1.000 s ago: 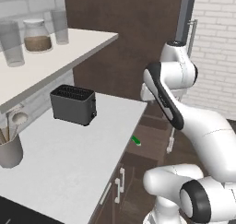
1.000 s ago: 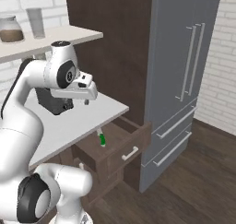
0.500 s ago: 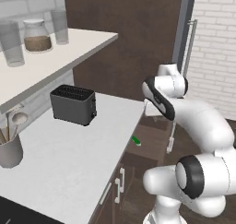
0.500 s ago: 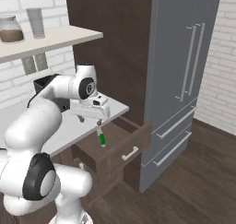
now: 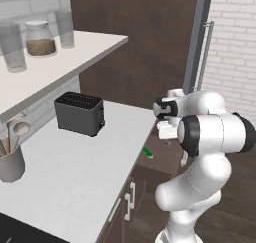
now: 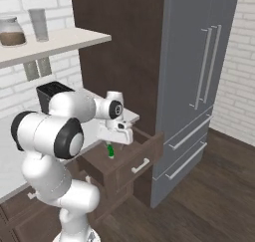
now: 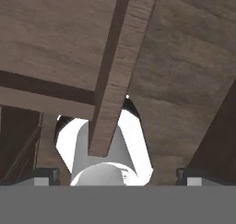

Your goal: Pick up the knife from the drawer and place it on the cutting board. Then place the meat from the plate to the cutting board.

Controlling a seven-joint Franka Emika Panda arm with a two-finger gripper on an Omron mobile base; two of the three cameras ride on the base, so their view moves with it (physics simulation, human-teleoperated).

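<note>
Both fingers [image 6: 118, 136] stood wide, empty, above the open drawer [image 6: 130, 159], off to the side of the knife [image 6: 110, 151].

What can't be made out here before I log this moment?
- Knife blade: right base view, hidden behind the counter edge and the hand; a bit of green handle shows.
- Knife in the left base view: too small, partly behind the counter edge.
- Knife in the hand view: cut off by the top left corner.
- Drawer's remaining contents: hidden by its walls.
</note>
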